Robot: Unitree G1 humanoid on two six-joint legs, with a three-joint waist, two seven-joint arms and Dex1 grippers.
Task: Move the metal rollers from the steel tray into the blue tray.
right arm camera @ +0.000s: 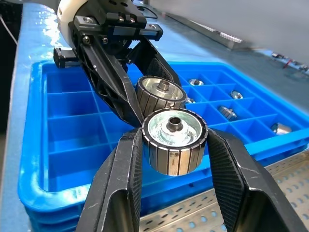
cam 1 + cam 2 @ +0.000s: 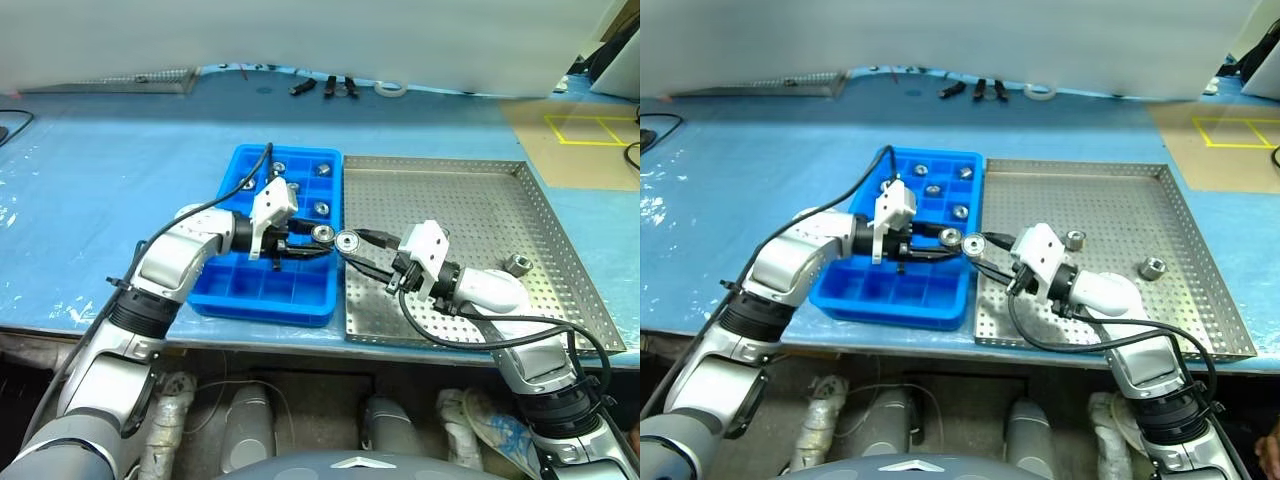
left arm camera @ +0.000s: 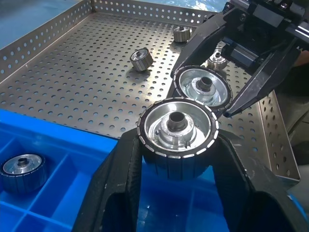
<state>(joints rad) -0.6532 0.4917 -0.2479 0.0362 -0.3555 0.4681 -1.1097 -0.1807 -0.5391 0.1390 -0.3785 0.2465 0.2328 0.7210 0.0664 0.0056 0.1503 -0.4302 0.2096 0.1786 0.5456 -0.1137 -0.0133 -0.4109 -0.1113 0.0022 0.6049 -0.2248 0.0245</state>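
We see metal rollers: shiny ribbed silver cylinders, dark centre bore. Left gripper pinches one roller over blue tray edge. Right gripper pinches second roller just beside it, perhaps touching. Loose rollers lie on steel tray; others sit in blue compartments.

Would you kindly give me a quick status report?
Left gripper shut on one roller, right gripper shut on another, both at blue tray's edge. Nothing in the way.
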